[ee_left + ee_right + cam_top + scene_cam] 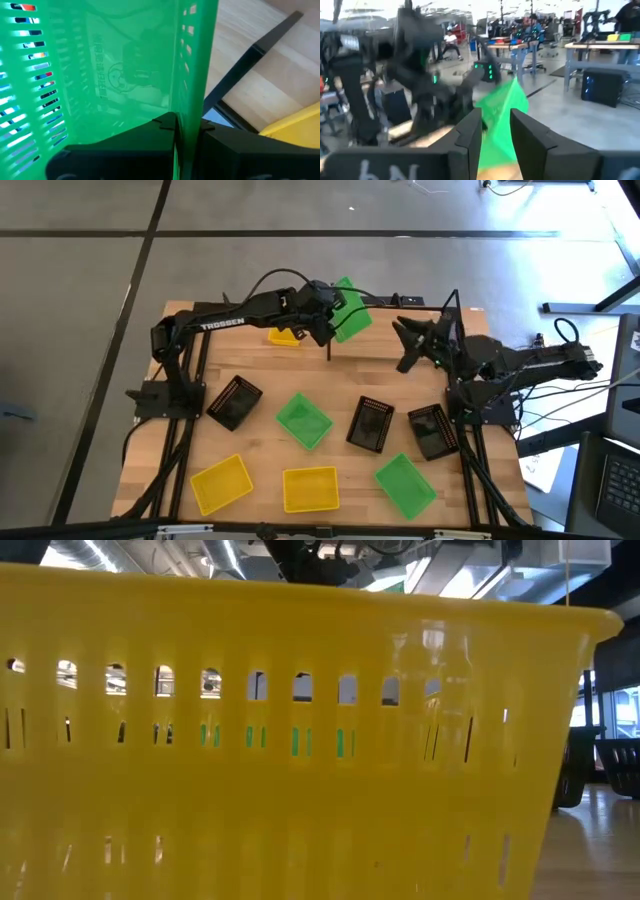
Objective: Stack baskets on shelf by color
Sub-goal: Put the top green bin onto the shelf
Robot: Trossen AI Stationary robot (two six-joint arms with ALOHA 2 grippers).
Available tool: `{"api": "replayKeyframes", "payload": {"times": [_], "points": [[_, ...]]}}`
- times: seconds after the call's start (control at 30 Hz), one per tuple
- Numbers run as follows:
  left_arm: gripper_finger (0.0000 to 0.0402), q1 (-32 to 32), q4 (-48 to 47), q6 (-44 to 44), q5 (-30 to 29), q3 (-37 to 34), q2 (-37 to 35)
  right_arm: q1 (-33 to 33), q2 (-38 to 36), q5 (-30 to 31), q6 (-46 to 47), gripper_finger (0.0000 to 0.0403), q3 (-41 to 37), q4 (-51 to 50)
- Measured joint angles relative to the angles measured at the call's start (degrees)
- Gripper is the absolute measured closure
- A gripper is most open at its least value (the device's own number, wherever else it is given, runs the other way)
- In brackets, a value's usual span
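While the left gripper [330, 318] pinches one wall of a green basket [349, 310] and holds it tilted above the far edge of the table [340, 370], the right gripper [408, 345] moves toward it with its fingers apart and nothing between them. From above, a yellow basket [285, 334] lies on the shelf [400, 302] by the left arm, and seven more baskets lie spread over the near half of the table, with bare wood between them and the shelf. Down low, a yellow basket wall [290, 750] fills almost the whole picture. On the left wrist, the green basket's wall [192, 75] runs straight into the closed fingers [220, 150]. On the right wrist, two dark fingers [467, 135] stand apart, with the green basket [502, 117] beyond them, not touched.
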Motion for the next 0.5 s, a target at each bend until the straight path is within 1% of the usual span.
{"api": "replayKeyframes", "payload": {"times": [0.1, 0.2, 0.27, 0.37, 0.5], "points": [[0.0401, 0.0, 0.0, -0.1, -0.4, 0.0, 0.0, -1.4, 4.9, 0.0, 0.8, 0.0300, 7.3, -5.9], [0.0401, 0.0, 0.0, -0.1, -1.2, 0.0, 0.0, -2.8, 9.8, -0.7, 4.7, 0.0299, 15.5, -17.0], [0.0401, 0.0, 0.0, -0.7, -1.4, 0.0, 0.0, -3.6, 13.3, -2.2, 7.8, 0.0299, 20.8, -25.1], [0.0401, 0.0, 0.0, -3.2, -1.4, 0.0, 0.0, -4.5, 18.6, -3.5, 11.0, 0.0299, 27.5, -35.7], [0.0401, 0.3, 0.0, -6.2, -1.4, 0.0, 0.0, -4.7, 23.5, -3.2, 14.8, 0.0299, 34.6, -43.8]]}}
